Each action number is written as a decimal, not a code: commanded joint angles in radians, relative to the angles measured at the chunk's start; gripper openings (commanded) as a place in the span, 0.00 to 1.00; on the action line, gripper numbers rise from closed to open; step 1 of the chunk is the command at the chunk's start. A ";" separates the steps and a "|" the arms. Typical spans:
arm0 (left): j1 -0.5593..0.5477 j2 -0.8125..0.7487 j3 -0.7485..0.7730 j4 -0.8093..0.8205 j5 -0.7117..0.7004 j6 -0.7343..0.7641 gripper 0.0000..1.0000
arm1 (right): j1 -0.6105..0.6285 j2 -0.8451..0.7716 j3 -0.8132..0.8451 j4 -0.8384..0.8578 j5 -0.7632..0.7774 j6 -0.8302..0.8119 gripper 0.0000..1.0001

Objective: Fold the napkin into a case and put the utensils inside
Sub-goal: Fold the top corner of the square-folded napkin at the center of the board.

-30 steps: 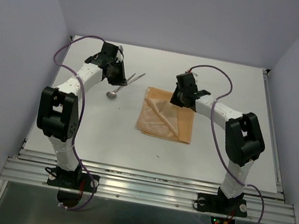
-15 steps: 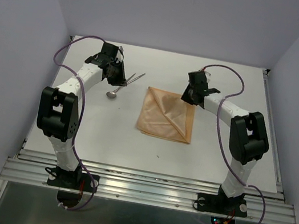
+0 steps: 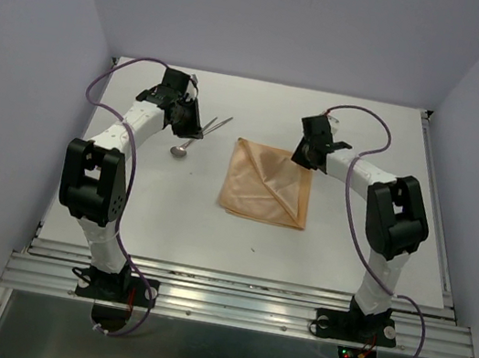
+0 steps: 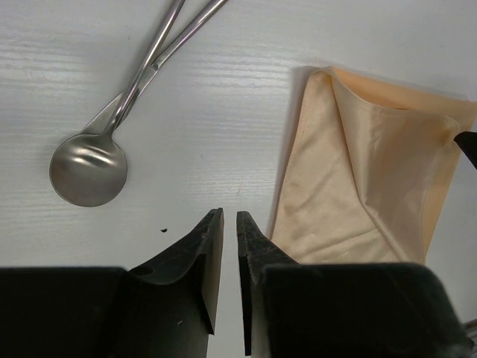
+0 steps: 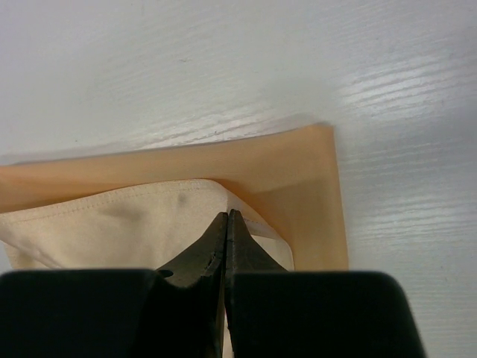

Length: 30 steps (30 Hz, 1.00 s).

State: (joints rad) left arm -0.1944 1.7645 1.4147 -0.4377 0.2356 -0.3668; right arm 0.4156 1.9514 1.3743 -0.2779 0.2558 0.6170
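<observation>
At the napkin's far right corner, the right claw (image 5: 226,216) is closed tight, its tips meeting on the lighter upper layer just inside that layer's corner. Whether any cloth is caught between them I cannot tell. The napkin (image 3: 266,188) lies folded on the white bench (image 3: 210,239) between the two arms, with a diagonal layered edge running across it and a darker peach border showing beyond the upper layer.

Across the bench, the left claw (image 4: 229,218) is only a slit apart and grips nothing. It points at bare bench between the napkin's left edge and the spoon (image 4: 88,170). The utensils (image 4: 149,66) lie to the left of the cloth, apart from it, with two thin handles crossing above the spoon's round bowl.
</observation>
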 commanded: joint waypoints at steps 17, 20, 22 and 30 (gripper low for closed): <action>0.001 0.006 0.059 -0.018 0.013 0.020 0.25 | -0.017 0.030 0.034 0.036 0.060 -0.014 0.01; 0.001 0.006 0.063 -0.018 0.014 0.020 0.25 | -0.017 0.038 0.045 0.034 0.060 -0.023 0.01; 0.001 0.006 0.066 -0.019 0.014 0.023 0.25 | -0.017 0.041 0.054 0.034 0.059 -0.028 0.01; 0.001 0.007 0.072 -0.027 0.018 0.028 0.25 | -0.017 0.057 0.071 0.034 0.062 -0.039 0.01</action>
State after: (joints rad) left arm -0.1944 1.7847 1.4406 -0.4538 0.2367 -0.3580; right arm 0.4049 1.9961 1.3983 -0.2783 0.2829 0.5957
